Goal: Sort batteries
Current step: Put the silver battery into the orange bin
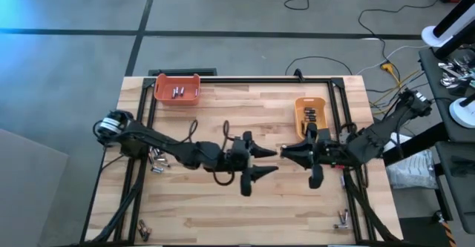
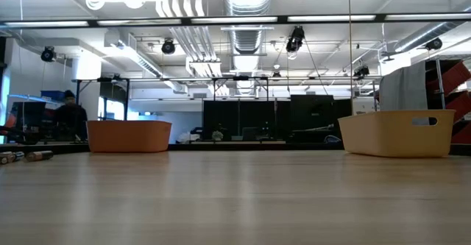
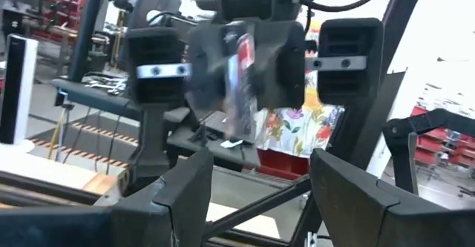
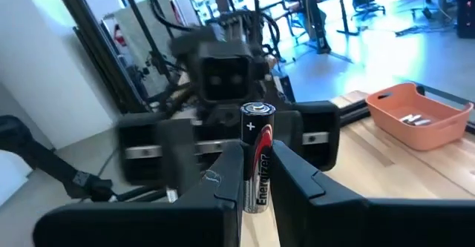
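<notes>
- While the right gripper (image 4: 256, 191) pinches a battery (image 4: 257, 158) upright (long axis vertical), the yellow bin (image 1: 310, 110) lies at its 12 o'clock.
- Left gripper (image 1: 256, 162) half open, empty, at 9 o'clock.

Readable markings, one item only:

- Battery (image 4: 257, 158), black and red cylinder held upright between the two fingers of the right tool (image 4: 257, 174), right wrist view. Brand name "Energizer" in black letters, running lengthwise along the lower casing. A white "+" sign on the casing just under the silver top cap.

No other text, number or sign can be read: the batteries in the orange bin (image 4: 420, 115) and the held battery in the left wrist view are too blurred or too small to make out.
</notes>
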`<state>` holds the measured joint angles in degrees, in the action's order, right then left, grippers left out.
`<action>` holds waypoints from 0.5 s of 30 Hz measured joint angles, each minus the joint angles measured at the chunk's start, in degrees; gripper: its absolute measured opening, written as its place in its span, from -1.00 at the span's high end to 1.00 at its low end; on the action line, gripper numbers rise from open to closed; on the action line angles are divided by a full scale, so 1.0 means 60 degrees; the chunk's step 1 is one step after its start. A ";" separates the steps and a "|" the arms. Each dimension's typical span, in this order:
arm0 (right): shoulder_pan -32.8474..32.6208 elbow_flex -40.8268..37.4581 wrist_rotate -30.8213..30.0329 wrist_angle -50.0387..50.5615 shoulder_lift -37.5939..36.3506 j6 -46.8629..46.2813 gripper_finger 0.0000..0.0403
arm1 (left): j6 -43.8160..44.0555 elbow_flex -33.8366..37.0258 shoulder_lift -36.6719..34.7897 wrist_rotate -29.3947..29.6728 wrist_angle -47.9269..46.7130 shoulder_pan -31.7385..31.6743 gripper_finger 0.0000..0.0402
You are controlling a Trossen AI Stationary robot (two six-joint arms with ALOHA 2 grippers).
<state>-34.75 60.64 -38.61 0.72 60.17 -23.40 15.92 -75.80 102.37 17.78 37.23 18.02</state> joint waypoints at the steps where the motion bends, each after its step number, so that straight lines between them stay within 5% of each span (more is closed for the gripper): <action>1: -0.0002 0.0000 0.0002 0.0003 0.0063 -0.0023 0.83 | -0.0043 -0.0207 0.0097 -0.0041 -0.0161 -0.0028 -0.02; 10: -0.0035 0.0000 0.0017 0.0200 0.0118 -0.0472 0.83 | 0.0158 -0.0880 0.0189 -0.0298 -0.1235 -0.0289 -0.01; 15: -0.0035 0.0000 0.0018 0.0368 0.0141 -0.0486 0.83 | 0.0966 -0.1018 0.0280 -0.0883 -0.1223 -0.0463 0.17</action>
<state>-34.96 60.64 -38.50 2.93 61.01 -26.32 21.72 -81.91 104.05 12.49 29.89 15.25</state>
